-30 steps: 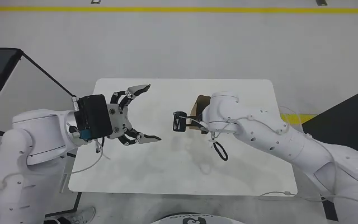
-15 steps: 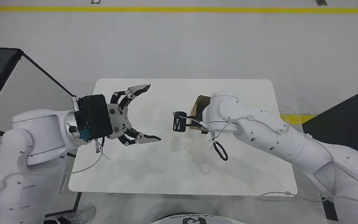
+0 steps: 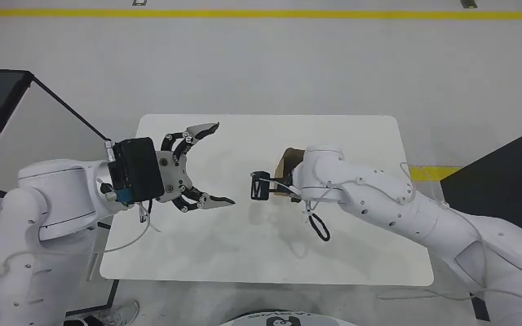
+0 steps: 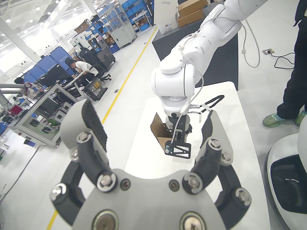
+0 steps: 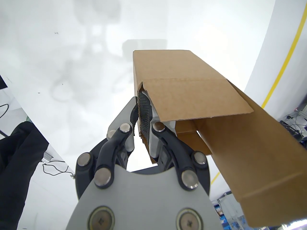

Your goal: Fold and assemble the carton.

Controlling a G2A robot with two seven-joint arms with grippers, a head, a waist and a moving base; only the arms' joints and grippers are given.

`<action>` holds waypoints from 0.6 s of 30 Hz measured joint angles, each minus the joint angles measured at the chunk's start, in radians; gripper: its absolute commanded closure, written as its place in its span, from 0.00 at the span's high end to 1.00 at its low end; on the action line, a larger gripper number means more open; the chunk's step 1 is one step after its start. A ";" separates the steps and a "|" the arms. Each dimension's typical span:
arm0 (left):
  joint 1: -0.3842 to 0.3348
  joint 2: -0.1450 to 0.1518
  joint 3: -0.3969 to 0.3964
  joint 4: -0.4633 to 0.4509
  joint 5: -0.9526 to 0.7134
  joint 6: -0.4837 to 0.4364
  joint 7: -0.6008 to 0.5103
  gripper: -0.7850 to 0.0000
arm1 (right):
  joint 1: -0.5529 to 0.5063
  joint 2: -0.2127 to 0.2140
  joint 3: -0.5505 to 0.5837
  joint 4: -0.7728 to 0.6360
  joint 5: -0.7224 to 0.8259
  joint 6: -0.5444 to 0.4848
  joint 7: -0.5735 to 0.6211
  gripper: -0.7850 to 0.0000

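- Over the left half of the worktop (image 3: 245, 244), left gripper (image 3: 220, 163): fingers spread wide, nothing between them, aimed toward the other arm.
- Near the middle, right gripper (image 5: 142, 106): fingers pinched on one thin wall of the carton (image 5: 191, 92), a pad on either side of the board.
- Right of centre, the carton itself, tucked partly under the right arm and seemingly held just above the worktop (contact underneath hard to judge). Brown, open-ended, flaps loose.
- Probably light and thin: stiff across the panels, bending only at the scored creases, easily crushed by a hard squeeze. Best taken with the free fingers on a flat wall or flap close to a crease, opposite the present pinch.
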State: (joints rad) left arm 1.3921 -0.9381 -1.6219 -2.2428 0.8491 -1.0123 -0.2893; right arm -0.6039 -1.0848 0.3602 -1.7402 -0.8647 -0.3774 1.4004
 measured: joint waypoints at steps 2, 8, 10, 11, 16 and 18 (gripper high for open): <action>0.000 0.000 0.000 0.000 0.000 0.000 0.000 1.00 | -0.012 -0.004 -0.006 0.005 -0.002 0.007 -0.010 0.00; 0.000 0.000 0.000 0.000 0.000 0.000 0.000 1.00 | -0.034 -0.017 -0.020 0.010 -0.019 0.034 -0.031 0.00; 0.000 0.000 0.000 0.000 0.000 0.000 0.000 1.00 | -0.033 -0.016 -0.020 0.010 -0.019 0.033 -0.031 0.00; 0.000 0.000 0.000 0.000 0.000 0.000 0.000 1.00 | -0.034 -0.016 -0.020 0.011 -0.019 0.033 -0.031 0.00; 0.000 0.000 0.000 0.000 0.000 0.000 0.000 1.00 | -0.046 -0.021 -0.030 0.027 -0.082 0.024 -0.035 0.00; 0.000 0.000 0.000 0.000 0.000 0.000 0.000 1.00 | -0.042 -0.027 -0.034 0.029 -0.108 0.020 -0.023 0.00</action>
State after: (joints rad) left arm 1.3921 -0.9381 -1.6219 -2.2428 0.8491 -1.0123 -0.2893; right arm -0.6464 -1.1115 0.3257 -1.7111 -0.9724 -0.3572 1.3779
